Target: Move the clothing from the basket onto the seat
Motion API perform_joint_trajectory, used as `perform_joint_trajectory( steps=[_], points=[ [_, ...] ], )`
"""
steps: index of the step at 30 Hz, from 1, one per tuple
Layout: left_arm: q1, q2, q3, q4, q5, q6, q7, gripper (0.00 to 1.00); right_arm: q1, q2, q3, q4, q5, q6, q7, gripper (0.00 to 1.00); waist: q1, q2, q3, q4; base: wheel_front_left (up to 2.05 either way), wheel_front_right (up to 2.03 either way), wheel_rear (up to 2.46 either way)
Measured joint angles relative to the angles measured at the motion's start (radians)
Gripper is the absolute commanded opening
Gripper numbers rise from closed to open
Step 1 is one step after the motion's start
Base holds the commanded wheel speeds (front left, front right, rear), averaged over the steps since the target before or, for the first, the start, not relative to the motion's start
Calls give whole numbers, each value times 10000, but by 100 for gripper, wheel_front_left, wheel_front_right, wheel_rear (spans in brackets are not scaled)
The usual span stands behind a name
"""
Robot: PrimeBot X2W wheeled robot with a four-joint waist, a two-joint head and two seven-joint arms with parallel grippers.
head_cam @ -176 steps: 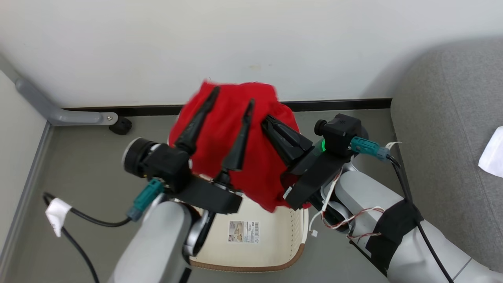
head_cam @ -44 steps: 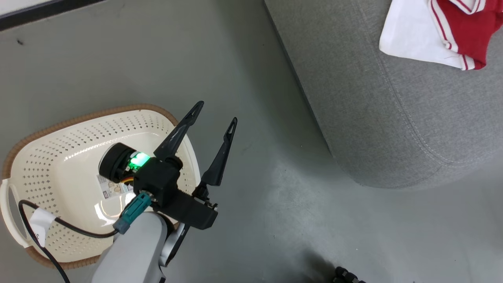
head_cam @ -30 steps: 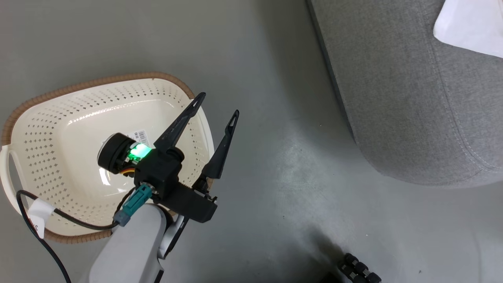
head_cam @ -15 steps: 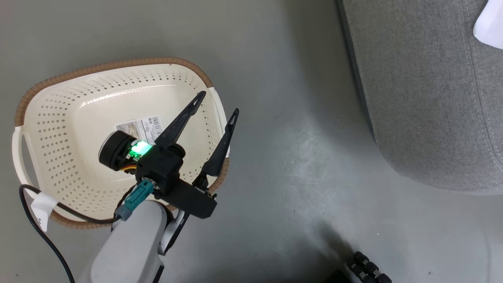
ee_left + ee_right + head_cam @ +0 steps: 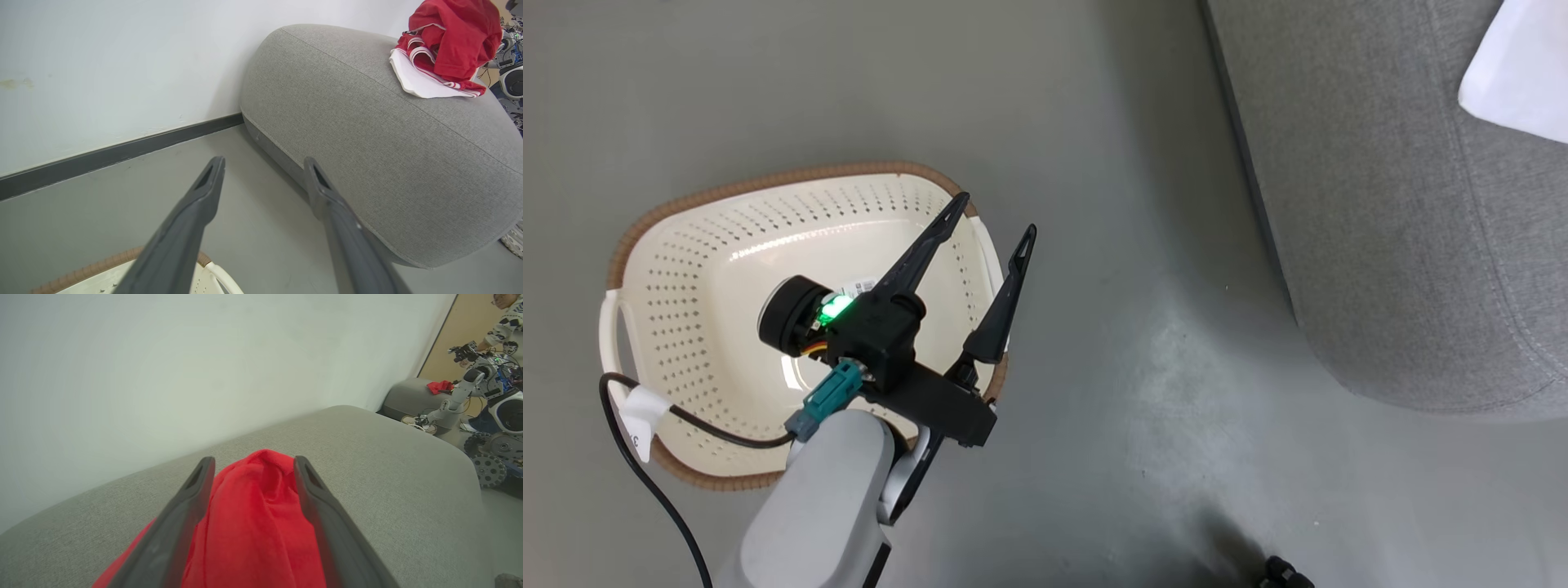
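The cream basket (image 5: 768, 181) stands on the floor with only its barcode sticker inside. My left gripper (image 5: 997, 214) hovers open over its right rim, holding nothing; the left wrist view shows that gripper (image 5: 264, 160) pointing at the grey seat (image 5: 367, 134), with the basket rim (image 5: 102, 265) below. Clothing lies piled on the seat: a red piece (image 5: 453, 36) over a white one (image 5: 412, 79). The white piece (image 5: 1515, 77) also shows on the seat (image 5: 1380, 245). My right gripper (image 5: 254, 459) is open over the seat (image 5: 367, 457), fingers spread either side of a red garment (image 5: 253, 522).
A white wall with a dark baseboard (image 5: 122, 151) runs behind the seat. Bare grey floor lies between basket and seat. A black cable (image 5: 645, 457) trails from my left arm. Further off stand another robot (image 5: 490, 388), a person's sleeve (image 5: 506, 326) and a second grey seat (image 5: 412, 398).
The head camera has shifted, so basket and seat sit differently in the picture. The red garment held over the basket several seconds ago now rests on the seat. The left gripper stays open.
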Motion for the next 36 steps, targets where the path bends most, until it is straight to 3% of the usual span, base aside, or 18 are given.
perform_joint_trajectory(
  steps=[10, 22, 36],
  points=[
    [-25, -148, 332, 612, -222, 0, -4, 100, 567, 552, 546, -589, -395, 548, -2, 100, -1, 0, -984, 117, 0, 0, 0],
    [436, -408, 1028, 1060, -635, 184, -4, 100, 1980, 1651, 968, -2050, -550, 1678, -48, 100, -1, -1, -2580, 571, 0, 0, 0],
    [1230, -512, 1806, 1434, -692, 648, -4, 100, 4253, 2899, 1824, -3891, -562, 2080, -48, 100, -1, -1, -4172, 1345, 0, 0, 0]
  ],
)
